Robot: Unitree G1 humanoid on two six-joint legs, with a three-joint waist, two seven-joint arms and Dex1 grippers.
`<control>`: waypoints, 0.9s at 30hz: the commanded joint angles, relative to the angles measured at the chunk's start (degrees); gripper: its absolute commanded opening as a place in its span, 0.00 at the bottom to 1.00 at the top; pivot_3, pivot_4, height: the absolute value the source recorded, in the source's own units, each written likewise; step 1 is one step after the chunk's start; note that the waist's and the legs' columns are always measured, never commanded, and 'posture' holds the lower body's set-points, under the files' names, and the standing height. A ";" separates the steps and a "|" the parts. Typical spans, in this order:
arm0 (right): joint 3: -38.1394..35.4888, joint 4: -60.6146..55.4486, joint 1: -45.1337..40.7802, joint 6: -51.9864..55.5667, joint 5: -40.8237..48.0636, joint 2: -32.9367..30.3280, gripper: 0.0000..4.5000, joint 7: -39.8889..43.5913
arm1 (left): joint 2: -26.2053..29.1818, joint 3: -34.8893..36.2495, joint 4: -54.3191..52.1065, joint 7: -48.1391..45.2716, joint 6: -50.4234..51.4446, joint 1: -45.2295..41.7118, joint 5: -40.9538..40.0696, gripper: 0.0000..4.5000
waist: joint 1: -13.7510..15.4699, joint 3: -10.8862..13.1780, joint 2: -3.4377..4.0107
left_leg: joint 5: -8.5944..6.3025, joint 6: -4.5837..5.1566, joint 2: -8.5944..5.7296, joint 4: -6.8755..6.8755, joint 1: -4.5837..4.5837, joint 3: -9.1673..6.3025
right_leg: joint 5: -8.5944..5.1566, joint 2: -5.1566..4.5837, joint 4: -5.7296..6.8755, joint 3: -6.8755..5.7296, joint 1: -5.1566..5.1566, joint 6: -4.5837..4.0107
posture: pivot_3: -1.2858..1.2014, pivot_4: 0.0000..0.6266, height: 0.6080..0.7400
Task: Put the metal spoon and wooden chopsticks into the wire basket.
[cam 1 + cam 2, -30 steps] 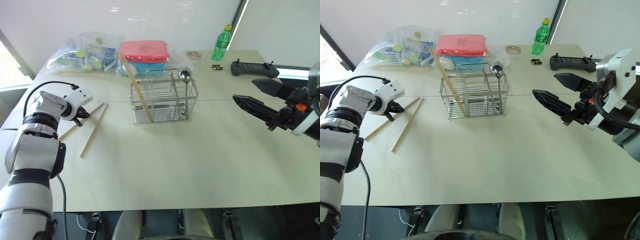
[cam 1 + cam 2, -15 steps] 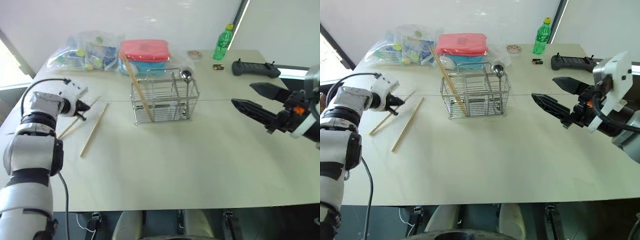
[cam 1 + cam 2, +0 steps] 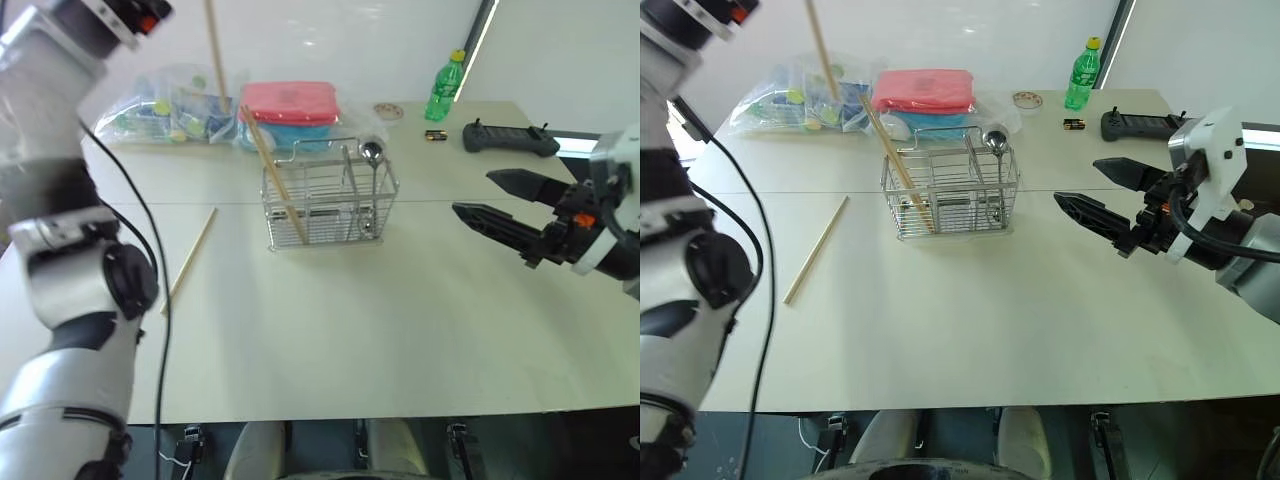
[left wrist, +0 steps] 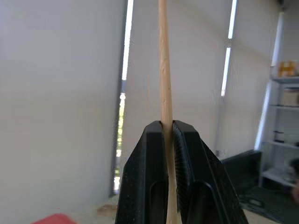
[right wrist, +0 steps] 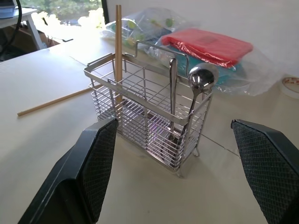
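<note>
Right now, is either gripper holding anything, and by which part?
The left gripper is shut on one wooden chopstick, pinched partway along its shaft and raised off the table. The right gripper is open and empty.

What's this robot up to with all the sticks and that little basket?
It is loading cutlery into the silver wire basket. A shiny metal spoon and two pale wooden chopsticks stand inside. The left gripper holds another chopstick up in the air; a fourth lies on the table. The right gripper hangs open beside the basket.
</note>
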 commanded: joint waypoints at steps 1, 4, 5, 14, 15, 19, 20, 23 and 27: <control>-1.46 -0.12 -1.18 -1.24 0.60 -0.21 0.89 -0.75 | -3.44 -3.79 -11.76 4.65 4.07 6.80 -3.07 0.02 | -0.03 0.00 0.00 | 0.00 0.00 0.00 0.01 0.04 0.02 | 0.00 0.00 0.06 0.04 0.02 -0.01 | 0.52 0.24 0.63; -1.96 0.08 -1.72 -1.12 1.95 -0.09 0.89 -1.94 | -4.32 -7.67 -14.51 5.07 1.09 12.99 -0.25 0.02 | -0.08 0.01 -0.01 | 0.00 0.00 -0.01 0.00 0.03 0.03 | 0.00 0.06 0.04 0.06 0.01 -0.02 | 0.52 0.24 0.63; -2.07 0.22 -1.93 -1.11 2.44 -0.04 0.89 -2.37 | -4.51 -8.13 -13.99 5.42 0.17 14.09 0.18 0.02 | -0.08 0.01 -0.01 | 0.00 0.01 0.00 0.00 0.02 0.03 | -0.01 0.08 0.03 0.07 -0.01 -0.03 | 0.52 0.24 0.63; -1.32 0.82 -2.32 -1.55 2.70 0.39 0.89 -4.14 | -5.88 -9.33 -7.51 6.26 -5.39 14.02 1.21 0.02 | 0.26 0.01 -0.01 | 0.00 0.01 -0.06 0.08 -0.12 0.02 | -0.12 0.08 -0.12 0.09 0.02 -0.25 | 0.52 0.24 0.63; -1.22 0.89 -2.39 -1.59 2.64 0.41 0.89 -4.22 | -5.83 -8.99 -7.19 6.32 -5.24 13.38 0.75 0.02 | 0.21 0.01 -0.01 | 0.00 0.02 -0.06 0.08 -0.12 0.02 | -0.12 0.08 -0.12 0.09 0.02 -0.24 | 0.52 0.24 0.63; -0.65 1.16 -1.93 -2.13 1.24 0.85 0.89 -3.88 | -4.71 -6.97 -7.58 5.80 -1.46 9.39 -3.93 0.02 | 0.17 0.01 -0.02 | 0.00 0.02 -0.05 0.07 -0.15 0.00 | -0.12 0.09 -0.11 0.08 -0.02 -0.23 | 0.52 0.24 0.63; -0.45 1.15 -1.87 -2.27 0.87 0.95 0.89 -3.80 | -4.47 -6.76 -7.69 5.75 -0.97 8.85 -4.64 0.02 | 0.15 0.02 -0.02 | 0.00 0.02 -0.06 0.07 -0.14 0.00 | -0.12 0.08 -0.10 0.08 -0.02 -0.22 | 0.52 0.24 0.63; -0.19 1.30 -2.01 -2.57 0.56 1.74 0.89 -3.99 | -3.68 -5.83 -6.88 6.38 -0.51 6.10 -5.92 0.02 | 0.08 0.01 -0.01 | 0.00 0.02 -0.05 0.05 -0.13 0.00 | -0.12 0.09 -0.10 0.08 -0.02 -0.22 | 0.52 0.24 0.63; -0.40 1.47 -2.52 -2.79 1.16 2.20 0.89 -4.14 | -2.63 -8.11 -5.47 4.72 -3.15 6.44 -3.34 0.02 | 0.08 0.00 0.00 | 0.00 0.02 -0.05 0.05 -0.11 0.01 | -0.11 0.10 -0.09 0.08 -0.02 -0.20 | 0.52 0.24 0.63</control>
